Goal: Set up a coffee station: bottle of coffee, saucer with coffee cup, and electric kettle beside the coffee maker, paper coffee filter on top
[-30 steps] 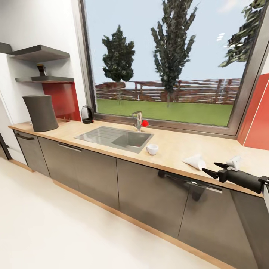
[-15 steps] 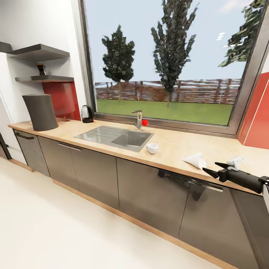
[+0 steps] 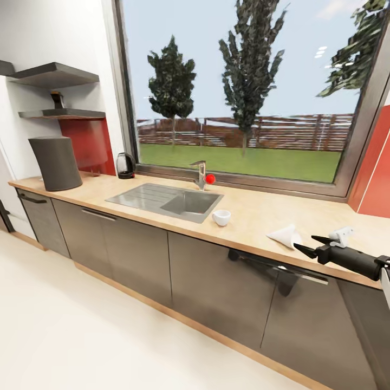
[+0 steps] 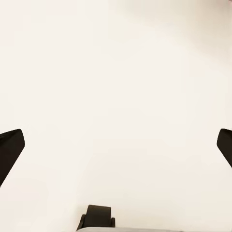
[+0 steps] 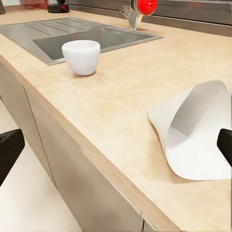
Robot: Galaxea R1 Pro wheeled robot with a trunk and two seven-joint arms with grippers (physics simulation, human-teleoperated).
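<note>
The right gripper (image 3: 305, 245) hangs open and empty at the kitchen countertop (image 3: 254, 214) edge, just beside the paper coffee filter (image 3: 285, 235) lying on its side. Farther along stand the coffee cup (image 3: 221, 217), sink (image 3: 165, 200), electric kettle (image 3: 126, 166) and coffee maker (image 3: 54, 162). The left gripper (image 4: 116, 145) is spread wide, holding nothing.

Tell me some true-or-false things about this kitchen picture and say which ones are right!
1. The small white coffee cup stands on the light-brown wooden countertop beside the grey sink. True.
2. The off-white paper coffee filter sits on the tall dark grey coffee maker. False: it lies on the countertop near the right gripper.
3. The right gripper is open. True.
4. The dark glass kettle is in the sink. False: it stands by the window.
</note>
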